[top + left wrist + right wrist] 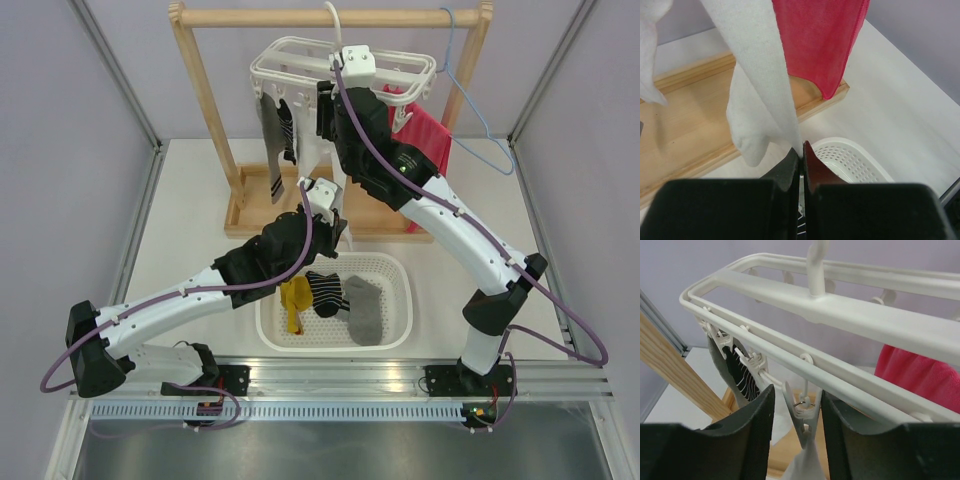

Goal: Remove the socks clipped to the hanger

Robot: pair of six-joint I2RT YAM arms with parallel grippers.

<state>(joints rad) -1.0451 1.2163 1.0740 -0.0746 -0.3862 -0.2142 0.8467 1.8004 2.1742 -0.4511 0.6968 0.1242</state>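
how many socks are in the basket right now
3 in the basket: mustard yellow sock at left, black-and-white striped sock in the middle, grey sock at right. More may hide underneath.

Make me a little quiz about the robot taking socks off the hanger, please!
1. True or false: the basket already has socks in it.
2. Pick one: what is the left gripper pinching? A) the red towel B) the white sock C) the blue wire hanger
3. Fill the gap: the right gripper has its jaws on either side of a ___ on the white hanger.

Key: 1 true; 2 B; 3 clip.
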